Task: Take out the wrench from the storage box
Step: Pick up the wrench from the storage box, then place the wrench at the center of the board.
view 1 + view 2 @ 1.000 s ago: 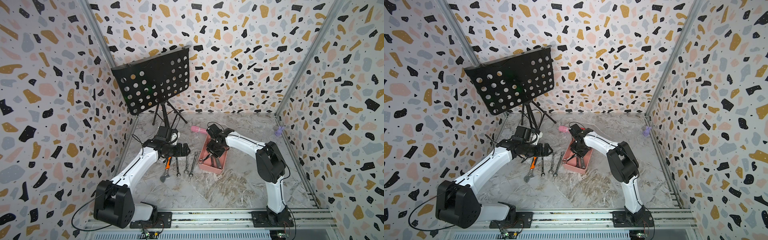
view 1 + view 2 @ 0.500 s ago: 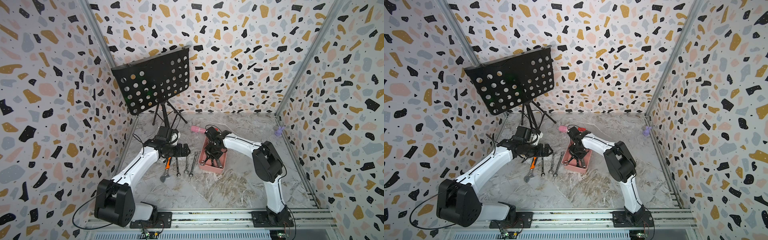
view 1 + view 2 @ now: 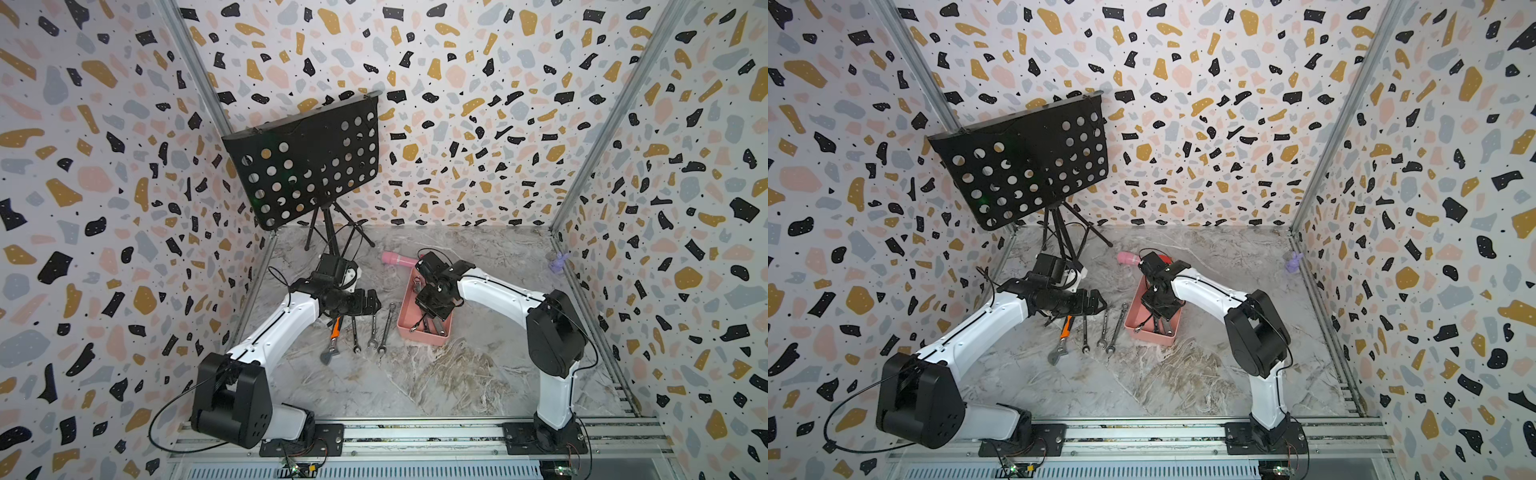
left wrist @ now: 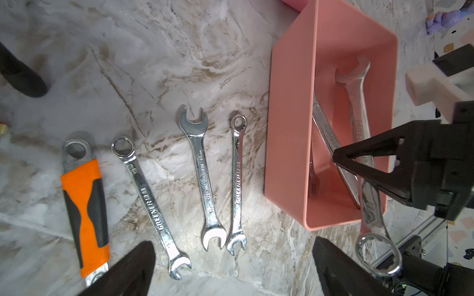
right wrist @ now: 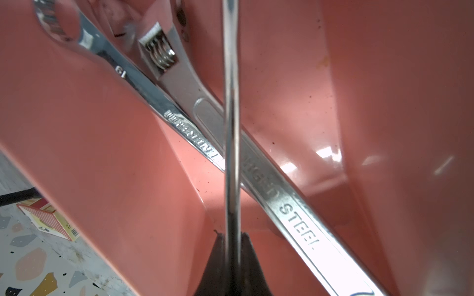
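The salmon-pink storage box [image 3: 404, 316] [image 3: 1133, 318] [image 4: 289, 133] lies on the marble table right of centre. Wrenches lie crossed inside it. My right gripper [image 3: 430, 316] [image 3: 1158, 319] [image 4: 336, 160] reaches down into the box and is shut on a wrench [image 5: 231, 102], which shows edge-on between its fingertips in the right wrist view. Under it lie a combination wrench [image 5: 143, 84] and an adjustable wrench [image 5: 295, 212]. One wrench's ring end [image 4: 377, 253] sticks out past the box rim. My left gripper [image 3: 372, 302] [image 4: 234, 271] hovers open to the left of the box.
An orange-handled adjustable wrench [image 4: 84, 205] and three chrome wrenches [image 4: 205, 179] lie in a row on the table under my left gripper. A black music stand [image 3: 307, 166] stands at the back left. A pink stick [image 3: 397, 258] lies behind the box, a purple figure [image 3: 559, 262] by the right wall.
My right gripper has risen a little at the box and its jaws have closed on a wrench. The left arm has not moved.
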`<state>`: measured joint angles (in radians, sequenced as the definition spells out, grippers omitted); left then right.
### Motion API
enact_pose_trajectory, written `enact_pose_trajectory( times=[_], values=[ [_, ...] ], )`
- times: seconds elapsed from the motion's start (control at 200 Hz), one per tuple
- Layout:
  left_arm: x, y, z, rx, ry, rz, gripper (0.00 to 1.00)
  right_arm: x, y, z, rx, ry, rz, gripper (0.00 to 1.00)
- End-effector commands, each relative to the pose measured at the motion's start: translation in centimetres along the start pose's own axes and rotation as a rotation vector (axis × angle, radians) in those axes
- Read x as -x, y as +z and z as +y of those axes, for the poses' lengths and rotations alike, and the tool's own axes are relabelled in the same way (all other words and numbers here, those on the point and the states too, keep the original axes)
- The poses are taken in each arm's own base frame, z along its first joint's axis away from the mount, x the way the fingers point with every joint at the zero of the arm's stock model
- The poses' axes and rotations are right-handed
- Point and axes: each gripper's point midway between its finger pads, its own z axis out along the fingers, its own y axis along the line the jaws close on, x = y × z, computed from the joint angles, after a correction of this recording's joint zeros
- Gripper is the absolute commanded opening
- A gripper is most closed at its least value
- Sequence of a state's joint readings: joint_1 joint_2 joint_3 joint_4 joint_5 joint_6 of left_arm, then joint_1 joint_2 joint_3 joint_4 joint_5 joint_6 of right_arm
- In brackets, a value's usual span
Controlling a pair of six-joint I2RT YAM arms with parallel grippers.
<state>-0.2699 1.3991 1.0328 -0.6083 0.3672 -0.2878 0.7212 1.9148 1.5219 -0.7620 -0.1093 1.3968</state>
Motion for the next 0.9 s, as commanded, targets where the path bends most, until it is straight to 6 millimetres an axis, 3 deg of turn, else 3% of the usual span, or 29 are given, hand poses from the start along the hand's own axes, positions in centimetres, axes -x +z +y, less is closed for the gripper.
enact_pose_trajectory(
  times=[0.0,0.14,0.265,0.435,0.591,0.721,0.896],
  values=[
    [-0.1,0.1,-0.4,-0.021,0.013,0.010,1.00,0.4,-2.9,0.0,0.030,-0.038,-0.055,0.00],
    [0.1,0.1,-0.6,-0.027,0.008,0.007,1.00,0.3,-4.5,0.5,0.054,-0.089,-0.065,0.00],
    [0.7,-0.5,-1.0,-0.040,0.000,-0.014,1.00,0.8,-7.5,0.9,0.078,-0.196,-0.125,0.00],
    [1.8,-1.7,-2.5,-0.076,0.012,-0.058,1.00,2.7,-11.6,-1.6,0.043,-0.391,-0.256,0.00],
    [2.0,-2.0,-3.4,-0.099,0.013,-0.075,1.00,4.6,-13.6,-5.3,-0.054,-0.588,-0.303,0.00],
    [2.0,-1.7,-3.6,-0.108,0.008,-0.073,1.00,5.4,-12.5,-8.9,-0.134,-0.671,-0.275,0.00],
    [2.1,-1.6,-3.6,-0.106,0.014,-0.075,1.00,6.3,-9.7,-10.0,-0.101,-0.692,-0.245,0.00]
  ],
)
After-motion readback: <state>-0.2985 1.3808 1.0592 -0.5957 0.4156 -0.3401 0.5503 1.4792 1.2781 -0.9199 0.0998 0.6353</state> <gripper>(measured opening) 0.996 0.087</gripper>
